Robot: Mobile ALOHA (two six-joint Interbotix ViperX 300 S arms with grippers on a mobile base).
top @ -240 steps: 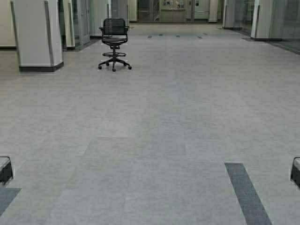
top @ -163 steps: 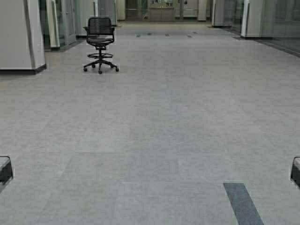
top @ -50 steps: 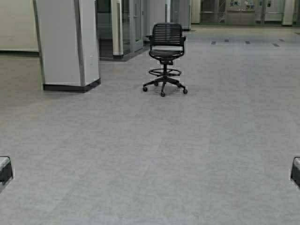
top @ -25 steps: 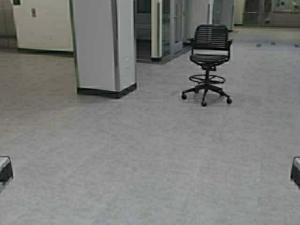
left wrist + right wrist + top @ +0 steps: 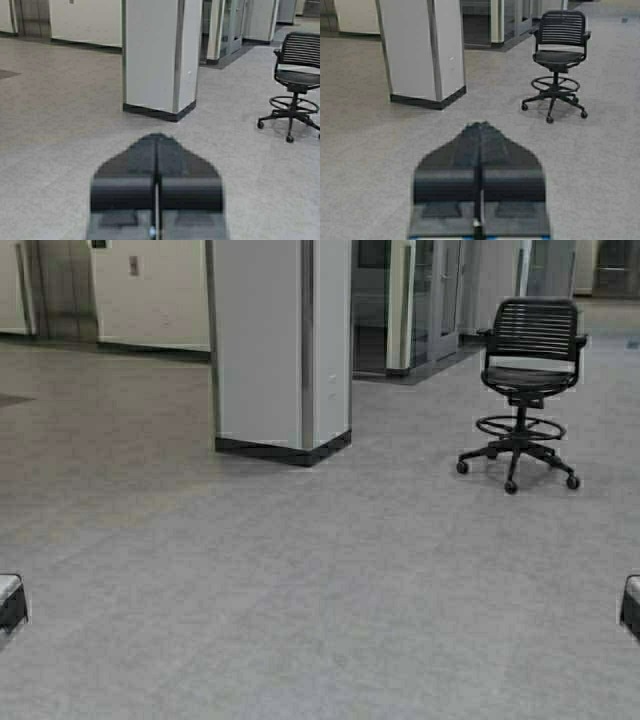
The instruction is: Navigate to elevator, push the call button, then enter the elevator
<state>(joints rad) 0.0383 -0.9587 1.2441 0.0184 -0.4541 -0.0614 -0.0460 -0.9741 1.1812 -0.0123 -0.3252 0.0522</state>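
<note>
Part of the brushed-steel elevator (image 5: pixel 62 288) shows at the far left, set in a pale wall; it also shows in the left wrist view (image 5: pixel 34 17). The call button (image 5: pixel 134 266) is a small silver plate on that wall, just right of the doors. Both are far off across the grey floor. My left gripper (image 5: pixel 157 136) is shut and empty, parked low at the left edge of the high view (image 5: pixel 10 605). My right gripper (image 5: pixel 480 124) is shut and empty, parked at the right edge (image 5: pixel 630 605).
A wide pale column (image 5: pixel 280 350) with a dark base stands ahead, slightly left. A black office chair on castors (image 5: pixel 525 390) stands ahead to the right. Glass-fronted doorways (image 5: pixel 430 300) lie behind them. Open floor (image 5: pixel 100 440) runs left of the column toward the elevator wall.
The robot has driven forward and turned left: column and chair slid right and grew nearer, and the elevator wall with its plate came into view. Both arms stayed parked.
</note>
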